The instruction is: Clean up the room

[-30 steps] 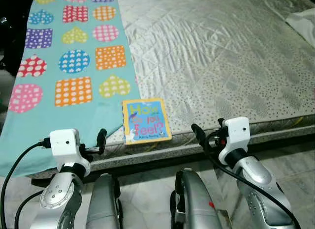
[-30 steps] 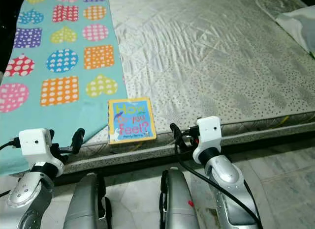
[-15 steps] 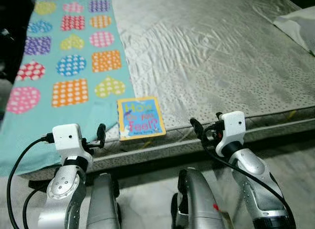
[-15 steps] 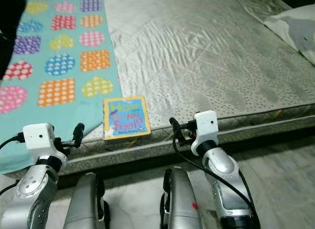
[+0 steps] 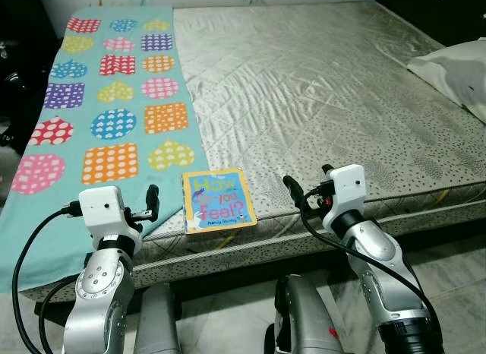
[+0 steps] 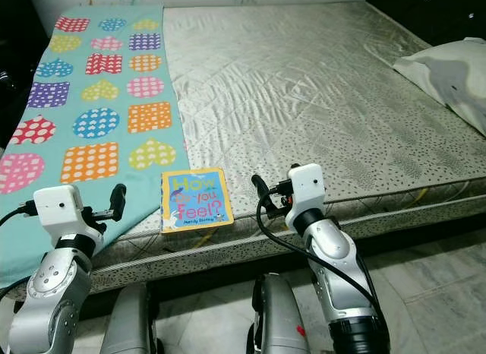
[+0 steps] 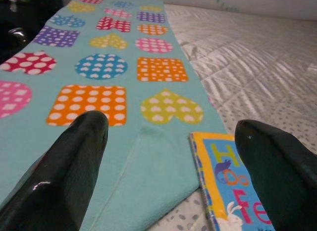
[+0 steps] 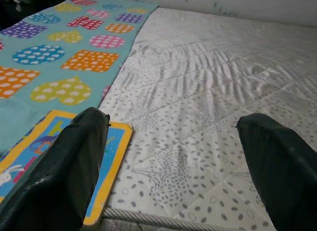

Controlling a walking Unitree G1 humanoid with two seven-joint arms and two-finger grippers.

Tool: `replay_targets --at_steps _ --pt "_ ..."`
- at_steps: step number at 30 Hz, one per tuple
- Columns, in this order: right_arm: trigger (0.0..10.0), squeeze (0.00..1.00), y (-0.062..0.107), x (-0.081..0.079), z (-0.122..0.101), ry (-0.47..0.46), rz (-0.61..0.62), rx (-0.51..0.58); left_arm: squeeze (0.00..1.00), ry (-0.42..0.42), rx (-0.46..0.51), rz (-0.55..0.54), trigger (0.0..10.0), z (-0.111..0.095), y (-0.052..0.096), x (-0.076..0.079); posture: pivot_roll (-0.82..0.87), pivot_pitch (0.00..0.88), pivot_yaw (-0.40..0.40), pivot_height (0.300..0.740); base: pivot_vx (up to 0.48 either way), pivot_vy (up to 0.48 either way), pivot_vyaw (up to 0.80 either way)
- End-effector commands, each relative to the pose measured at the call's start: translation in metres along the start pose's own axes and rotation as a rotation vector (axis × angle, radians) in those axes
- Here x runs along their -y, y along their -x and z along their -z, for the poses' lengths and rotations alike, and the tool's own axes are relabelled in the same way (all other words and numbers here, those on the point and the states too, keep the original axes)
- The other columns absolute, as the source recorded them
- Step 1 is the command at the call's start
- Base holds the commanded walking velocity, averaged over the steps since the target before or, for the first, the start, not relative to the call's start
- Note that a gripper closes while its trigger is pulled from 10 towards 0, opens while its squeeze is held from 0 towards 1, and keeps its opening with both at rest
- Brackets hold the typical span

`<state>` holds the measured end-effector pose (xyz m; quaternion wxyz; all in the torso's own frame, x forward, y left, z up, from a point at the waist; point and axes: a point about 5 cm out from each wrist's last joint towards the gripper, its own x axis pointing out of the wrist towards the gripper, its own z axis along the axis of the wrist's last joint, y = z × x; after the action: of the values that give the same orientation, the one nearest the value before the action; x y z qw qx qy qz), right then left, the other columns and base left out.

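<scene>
A small square children's board book with a blue cover and yellow border (image 5: pixel 218 200) lies flat at the near edge of the grey quilted mattress (image 5: pixel 326 88), just beside, perhaps touching, the turquoise blanket printed with coloured hearts, circles and squares (image 5: pixel 99 111) that covers the bed's left strip. The step in hand looks like the approach to picking this book up. The left end effector (image 7: pixel 168 156) hangs over the blanket's near hem with its fingers spread wide and nothing between them; the right end effector (image 8: pixel 171 156) sits just right of the book over the mattress edge, likewise spread wide and empty. The next move probably calls for one arm to reach in and get a finger under the cover, since the book lies flat. Its near side overhangs close to the piped mattress edge, which offers a way in. Open quilted surface stretches behind and to the right; a white pillow (image 5: pixel 454 67) lies well apart at the far right.
</scene>
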<state>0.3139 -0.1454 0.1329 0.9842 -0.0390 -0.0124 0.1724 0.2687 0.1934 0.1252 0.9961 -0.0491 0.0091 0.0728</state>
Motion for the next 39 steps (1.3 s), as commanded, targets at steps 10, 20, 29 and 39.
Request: replay_targets --at_steps 10,20,29,39 --pt "10.0 0.0 0.001 0.016 -0.006 0.021 0.039 0.028 0.0 0.011 -0.005 -0.077 10.0 0.005 -0.006 -0.008 -0.03 0.038 -0.034 0.536 0.0 0.0 0.0" --pt "10.0 0.0 0.015 0.016 -0.002 0.033 0.018 -0.019 0.0 0.018 -0.05 -0.106 10.0 0.018 0.017 -0.019 -0.04 0.144 -0.084 0.536 0.0 0.0 0.0" --pt "10.0 0.0 0.041 0.013 0.009 0.024 0.036 -0.091 0.0 0.09 -0.119 -0.073 10.0 0.024 0.03 -0.01 -0.07 0.255 -0.088 0.536 0.0 0.0 0.0" --pt "10.0 0.0 0.07 0.008 0.018 0.023 0.064 -0.162 0.0 0.096 -0.189 -0.005 10.0 0.034 0.002 0.008 -0.12 0.299 -0.087 0.526 0.0 0.0 0.0"
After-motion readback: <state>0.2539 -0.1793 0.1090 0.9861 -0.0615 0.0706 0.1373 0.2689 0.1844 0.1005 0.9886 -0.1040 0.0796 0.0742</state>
